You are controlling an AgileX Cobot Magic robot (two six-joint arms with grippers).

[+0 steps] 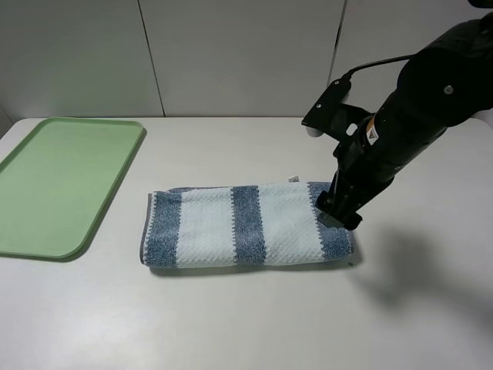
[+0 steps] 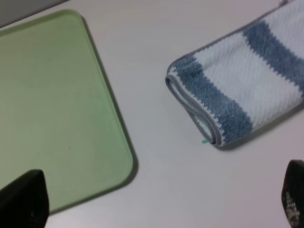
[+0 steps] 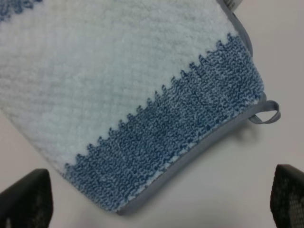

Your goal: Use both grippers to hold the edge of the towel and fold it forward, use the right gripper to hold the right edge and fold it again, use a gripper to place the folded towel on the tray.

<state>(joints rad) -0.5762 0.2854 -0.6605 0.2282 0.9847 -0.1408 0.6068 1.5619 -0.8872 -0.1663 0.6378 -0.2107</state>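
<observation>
Nearest the high camera, a soft waffle-textured towel (image 1: 246, 227) with wide pale blue-white and dark blue-grey stripes and thin grey edging lay folded on a plain white table (image 1: 231, 324). Its long axis ran left to right across the table and its stripes ran front to back, with the stacked grey edges of the layers showing at its left end. Over the towel's right end hung the right gripper (image 1: 339, 210), the tip of a bulky matte-black arm reaching down from the upper right. Its jaws were spread wide and released, grasping nothing. Its wrist camera showed the towel's end dark stripe and a small grey corner loop (image 3: 266, 113) close beyond the two fingertips, but whether they touched the cloth could not be told. The left gripper (image 2: 159, 204), seen only by its own wrist camera, likewise had its black jaws spread wide and held nothing, tilted toward the bare table between the towel's left end and the tray. That flat light-green plastic rectangular tray (image 1: 62, 185), with rounded corners and a low raised rim, sat at the table's left side, apart from the towel. Farthest back stood a pale panelled wall (image 1: 231, 54).
</observation>
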